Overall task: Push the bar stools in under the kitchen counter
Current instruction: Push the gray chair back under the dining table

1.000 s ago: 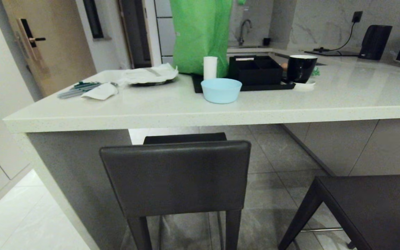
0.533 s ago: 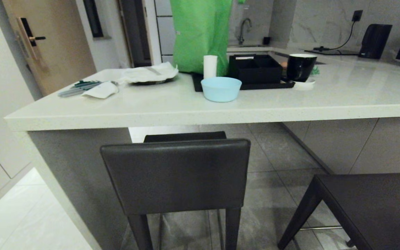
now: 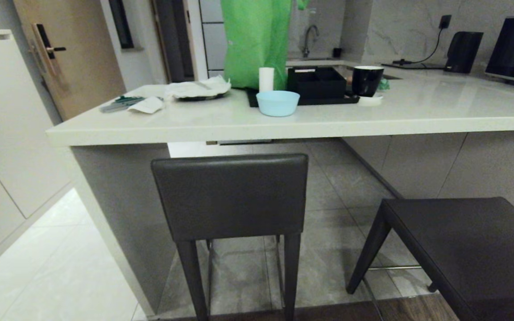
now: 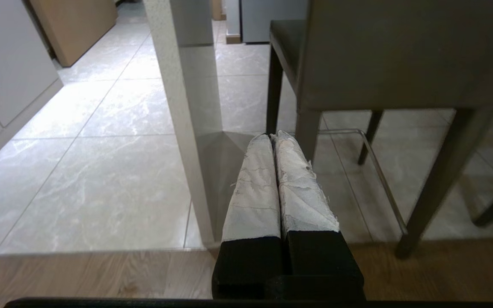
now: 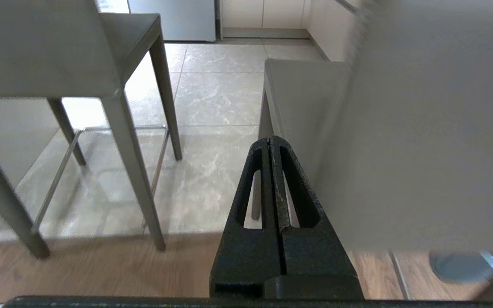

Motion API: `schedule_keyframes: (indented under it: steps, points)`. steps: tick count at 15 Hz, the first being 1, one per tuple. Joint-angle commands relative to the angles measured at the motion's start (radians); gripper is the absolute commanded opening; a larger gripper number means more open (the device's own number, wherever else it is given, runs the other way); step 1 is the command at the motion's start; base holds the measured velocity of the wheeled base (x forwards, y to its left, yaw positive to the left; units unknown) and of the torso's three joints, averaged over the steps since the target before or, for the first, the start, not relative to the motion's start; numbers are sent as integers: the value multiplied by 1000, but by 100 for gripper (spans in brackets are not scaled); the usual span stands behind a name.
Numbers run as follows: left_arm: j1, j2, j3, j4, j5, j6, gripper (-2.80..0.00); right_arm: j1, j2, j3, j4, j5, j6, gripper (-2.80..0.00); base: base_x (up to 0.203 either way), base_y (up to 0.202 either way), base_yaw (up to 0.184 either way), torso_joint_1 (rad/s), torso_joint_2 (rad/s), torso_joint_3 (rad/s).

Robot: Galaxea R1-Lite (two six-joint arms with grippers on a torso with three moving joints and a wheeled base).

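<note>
The bar stools are what I am here for, and from where I sit one looks nearly settled while the other has hardly been dealt with. The left stool [image 3: 230, 196] stands square to the kitchen counter [image 3: 283, 127], its backrest facing me just below the slab edge; I judge its seat is tucked under the overhang, though the backrest hides the seat from the head view. In the left wrist view its legs and thin footrest [image 4: 379, 171] stand beside the counter's end panel [image 4: 186, 107], on the tile side of the line where tile meets wood floor.

The right stool [image 3: 466, 249] is another matter. It stands turned at an angle, its flat seat fully exposed to me and well out from the counter's edge, with one leg [image 3: 366, 249] splayed toward the left stool. So I reckon about half the job remains: this stool needs squaring up and pushing in.

Neither arm shows in the head view. The left gripper [image 4: 274, 139] has its cloth-wrapped fingers pressed together, holding nothing, aimed low at the foot of the end panel. The right gripper [image 5: 270, 141] is likewise pressed together and empty, with a blurred pale surface that I take for the right stool close on one side.

On the counter sit a blue bowl [image 3: 277, 103], a black tray [image 3: 301, 99] and a green bag [image 3: 257, 42], none in my way.
</note>
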Motion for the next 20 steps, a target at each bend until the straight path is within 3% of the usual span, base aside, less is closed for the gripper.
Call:
schedule_keyframes:
  steps: [1,14,20]
  points:
    - [0,1,3,0,0,0,-280,0,2,1,0,0,0,-280,-197,0,-4,2,-2,7]
    - [-1,1,3,-3,-6,4,-280,0,2,1,0,6,-6,-280,-195,0,-1,3,2,3]
    - [0,1,3,-3,-3,0,-280,0,2,1,0,8,-8,-280,-9,-29,2,0,1,1]
